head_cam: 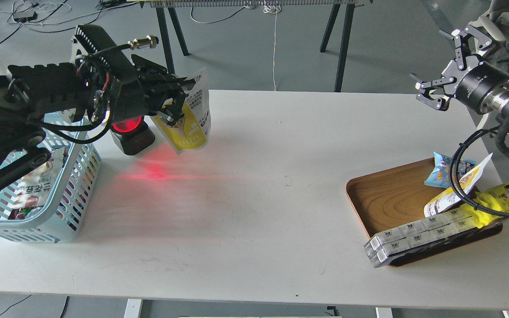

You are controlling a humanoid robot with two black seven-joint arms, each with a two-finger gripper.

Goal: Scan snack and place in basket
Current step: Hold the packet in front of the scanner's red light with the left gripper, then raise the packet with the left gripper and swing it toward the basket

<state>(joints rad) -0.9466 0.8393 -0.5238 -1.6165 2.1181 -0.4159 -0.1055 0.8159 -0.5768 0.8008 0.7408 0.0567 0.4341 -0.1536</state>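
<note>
Near right: long grey-white boxes lie along the near edge of the brown wooden tray, overhanging its rim; a jolt to the table could tip them off. In the same tray, a small blue snack bag, a yellow packet with a cartoon face and another white-and-yellow pouch, with a black cable from the right arm looped over them, so any right-arm motion may drag the pile. Near left: light blue plastic basket with slotted sides, already holding packets; the left arm's links cross above its opening. Further back, left: the left gripper is clamped on the snack, a flat pouch with white top and yellow bottom, which hangs tilted in the air just right of the black scanner with its glowing red window. Red light falls on the table, not plainly on the pouch; the scan may miss if the printed face is not turned toward the window. The grip sits near one edge, so a swing toward the basket could let the pouch slip or catch the rim. Far right: right gripper, fingers apart, empty, raised well clear of the tray.
</note>
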